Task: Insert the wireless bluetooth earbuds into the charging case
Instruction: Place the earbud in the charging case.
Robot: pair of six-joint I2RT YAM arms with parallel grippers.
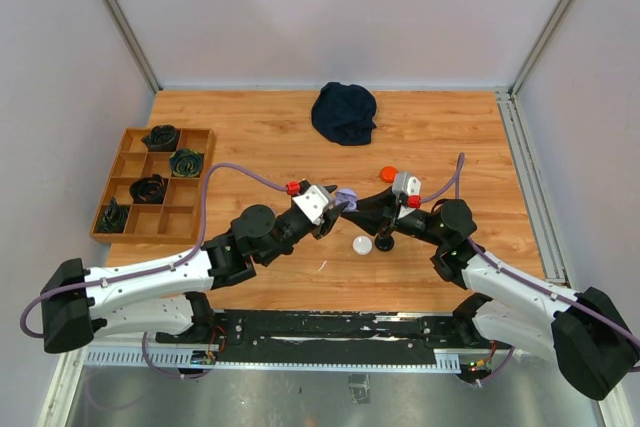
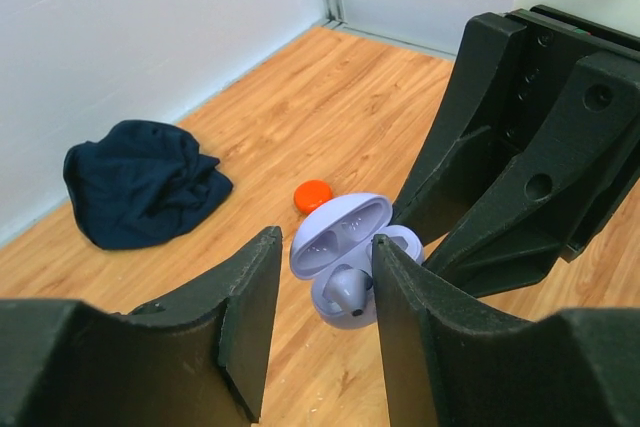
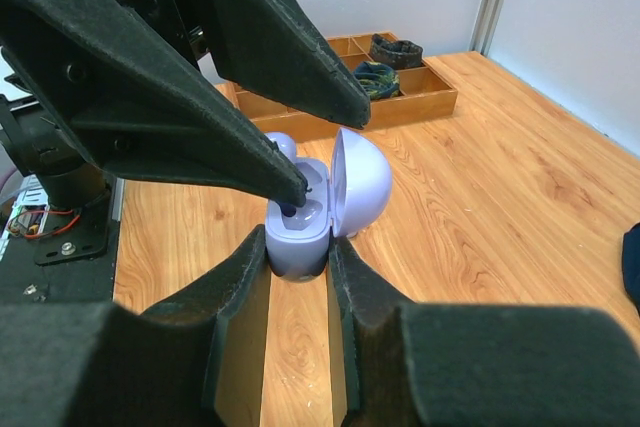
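Observation:
A lilac charging case [image 1: 346, 196] stands open at mid-table, its lid up. My right gripper [image 3: 298, 252] is shut on the case's base [image 3: 297, 237], one finger on each side. A lilac earbud [image 2: 352, 287] sits partly in the case's near socket. My left gripper [image 2: 322, 257] is open, its jaws apart. Its right fingertip [image 2: 385, 252] rests against the earbud, and in the right wrist view that tip [image 3: 297, 190] presses down into the case. The lid [image 2: 340, 232] shows two empty hollows. The two grippers meet over the case [image 1: 347, 207].
An orange round case [image 1: 388, 173] lies just behind the grippers and a white round one [image 1: 362, 244] just in front. A dark blue cloth [image 1: 344, 112] lies at the back. A wooden divided tray [image 1: 150, 185] holding rolled dark items stands at the left.

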